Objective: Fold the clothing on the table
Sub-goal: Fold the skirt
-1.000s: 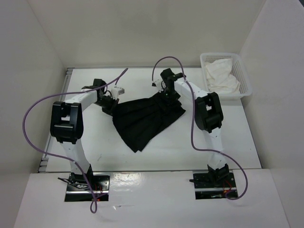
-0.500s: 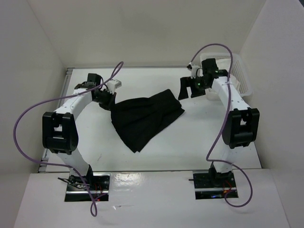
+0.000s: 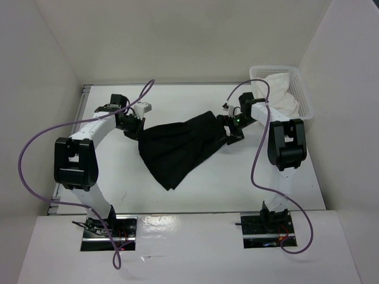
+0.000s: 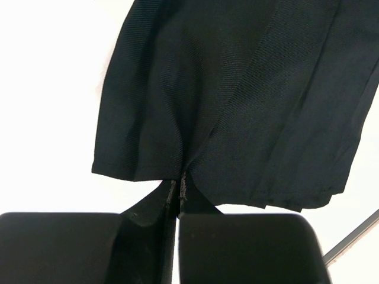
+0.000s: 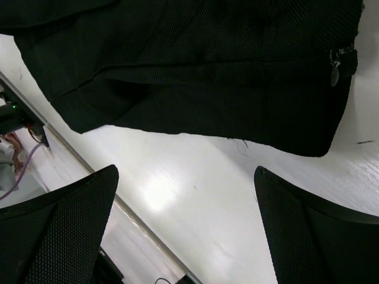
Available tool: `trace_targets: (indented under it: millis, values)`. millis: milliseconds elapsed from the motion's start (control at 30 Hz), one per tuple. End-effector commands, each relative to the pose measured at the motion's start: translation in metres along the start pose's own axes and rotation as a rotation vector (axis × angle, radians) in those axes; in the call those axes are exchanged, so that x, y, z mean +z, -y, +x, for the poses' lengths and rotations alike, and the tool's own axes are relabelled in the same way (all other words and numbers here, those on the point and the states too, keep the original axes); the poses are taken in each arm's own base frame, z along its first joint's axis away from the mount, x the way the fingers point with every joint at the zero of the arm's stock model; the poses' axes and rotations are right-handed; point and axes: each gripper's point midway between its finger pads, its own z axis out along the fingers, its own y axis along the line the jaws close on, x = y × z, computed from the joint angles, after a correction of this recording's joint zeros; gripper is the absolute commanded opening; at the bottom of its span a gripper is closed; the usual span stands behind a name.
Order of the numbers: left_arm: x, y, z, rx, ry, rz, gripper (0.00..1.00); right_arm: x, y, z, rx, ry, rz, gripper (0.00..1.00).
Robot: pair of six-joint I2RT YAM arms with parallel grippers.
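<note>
The clothing is a black pleated garment lying spread on the white table, one point trailing toward the near side. My left gripper is shut on its left edge; in the left wrist view the cloth bunches into the closed left gripper. My right gripper hovers open at the garment's right corner. In the right wrist view the right gripper has only bare table between its fingers, just short of the hem, where a zipper pull shows.
A white plastic basket holding white cloth sits at the table's back right corner. Purple cables loop over both arms. The table's metal rail edge runs close below the right gripper's view.
The right arm let go of the garment, swung out toward the basket, and has come back down to the garment's right corner, open. The left gripper kept its grip, shifting slightly.
</note>
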Motion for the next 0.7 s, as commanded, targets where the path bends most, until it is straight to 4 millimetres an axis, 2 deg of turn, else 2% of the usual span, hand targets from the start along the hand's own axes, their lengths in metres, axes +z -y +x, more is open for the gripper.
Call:
trace_targets:
  millis: [0,67,200,433,533,667]
  values:
    - [0.005,-0.001,0.006,-0.025,-0.008,0.017,0.0,0.003,-0.006,-0.014,-0.029,0.056,-0.037,1.0]
    - [0.008,-0.001,0.008,-0.029,-0.016,0.02,0.0,0.003,-0.004,-0.014,-0.025,0.068,-0.019,1.0]
    - [0.011,-0.003,0.008,-0.029,-0.016,0.02,0.0,-0.003,0.013,-0.02,0.028,0.124,0.041,1.0]
    - [0.012,-0.002,0.011,-0.034,-0.024,0.022,0.0,-0.025,0.043,-0.035,0.05,0.229,0.234,1.0]
    - [0.01,-0.002,0.009,-0.029,-0.016,0.02,0.0,-0.026,0.047,-0.034,0.07,0.234,0.236,1.0]
    - [0.011,-0.001,0.013,-0.034,-0.023,0.022,0.0,-0.027,0.045,-0.045,0.097,0.273,0.202,1.0]
